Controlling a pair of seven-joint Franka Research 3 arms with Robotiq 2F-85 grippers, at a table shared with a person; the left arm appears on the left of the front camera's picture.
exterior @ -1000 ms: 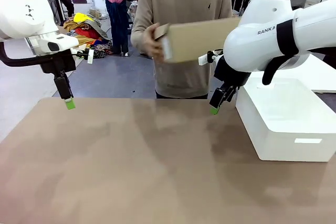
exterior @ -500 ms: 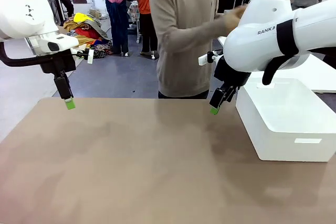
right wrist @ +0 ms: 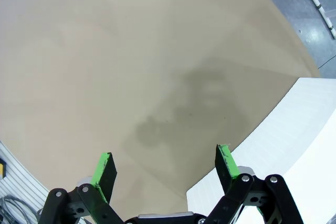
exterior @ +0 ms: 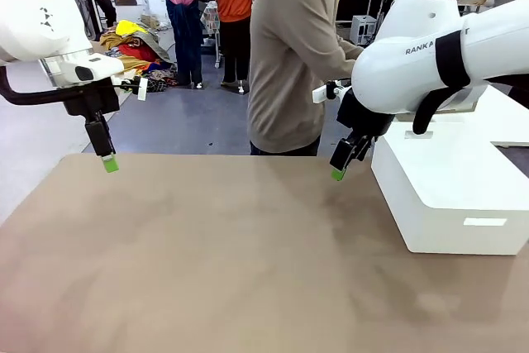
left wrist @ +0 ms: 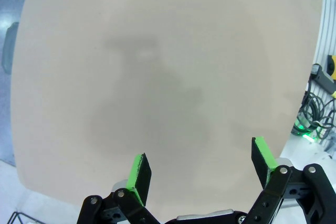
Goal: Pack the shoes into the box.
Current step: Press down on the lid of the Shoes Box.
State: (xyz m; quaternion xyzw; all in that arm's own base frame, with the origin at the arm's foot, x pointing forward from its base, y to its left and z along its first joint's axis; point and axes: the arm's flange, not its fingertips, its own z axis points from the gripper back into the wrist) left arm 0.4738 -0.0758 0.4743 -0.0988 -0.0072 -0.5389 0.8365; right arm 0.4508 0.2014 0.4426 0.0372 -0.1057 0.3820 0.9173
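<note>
Hanging above the bare brown table (exterior: 207, 270), the left gripper (left wrist: 201, 170) and right gripper (right wrist: 166, 165) both have fingers spread apart, holding nothing. A white box (exterior: 455, 192) sits just beside the right gripper. Beyond them, a person (exterior: 293, 55) stands turned sideways.

The person (exterior: 293, 64) is standing sideways at the far side of the table (exterior: 207, 262), hands hiding behind the right arm (exterior: 430, 55).
</note>
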